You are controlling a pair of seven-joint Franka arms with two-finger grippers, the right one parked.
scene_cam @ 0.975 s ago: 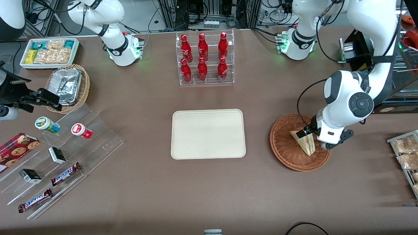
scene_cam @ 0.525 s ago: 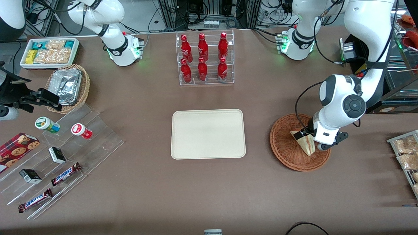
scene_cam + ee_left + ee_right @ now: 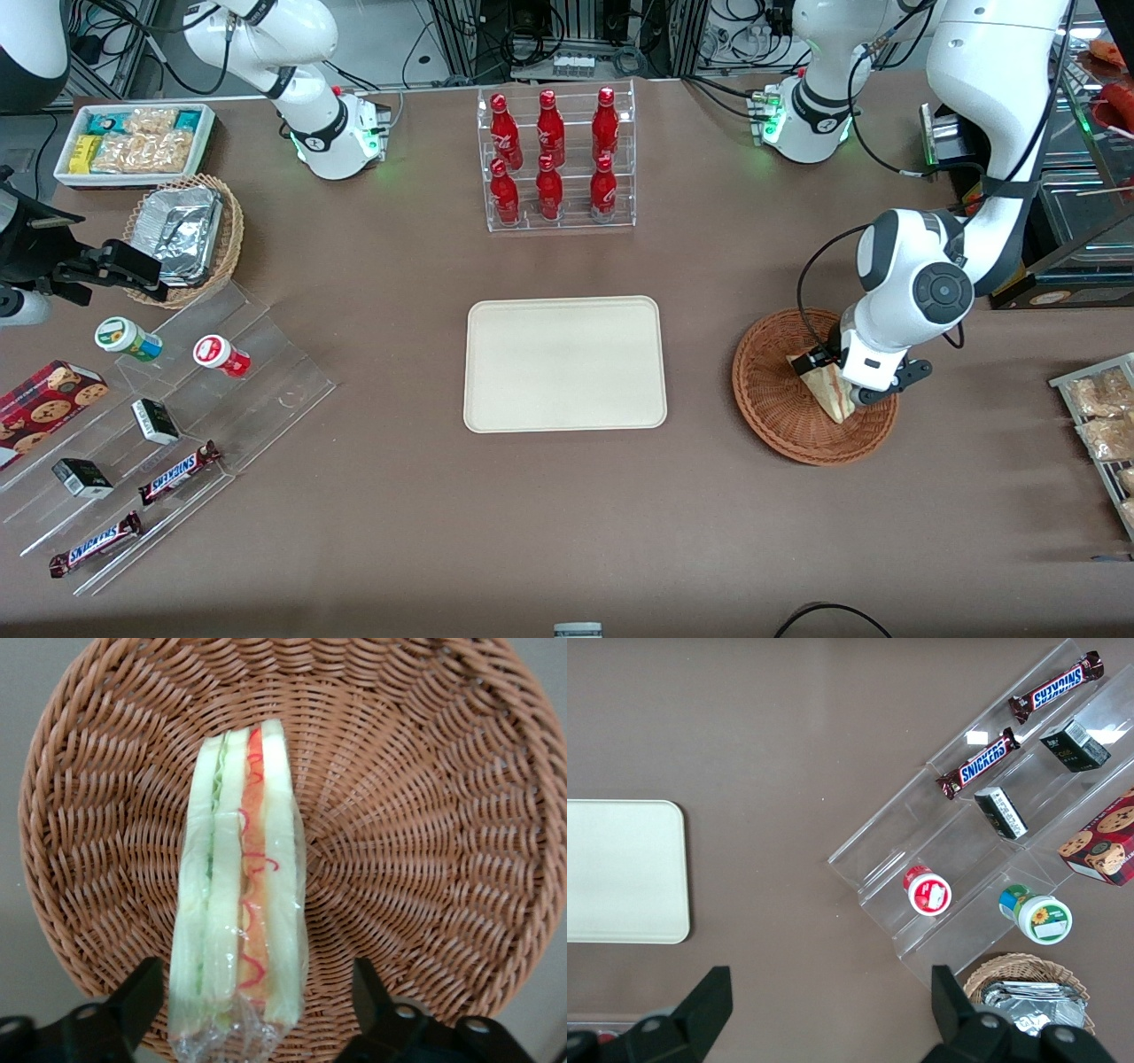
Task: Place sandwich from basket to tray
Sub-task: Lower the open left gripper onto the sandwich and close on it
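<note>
Brown table covering is spanning the whole work surface. Toward the parked arm's end, a clear stepped display is holding two Snickers bars, the only readable brand; labels on the two small dark boxes are too small to make out. A red cookie box is being cut off by the frame edge. At mid-table, the tray is lying bare, with open surface all around it. Toward the working arm's end, the basket is holding the sandwich, wrapped in clear film. The gripper is hovering above the basket, fingers spread apart, straddling the sandwich's wide end without touching it. In the front view, the wrist is hiding part of the sandwich.
</note>
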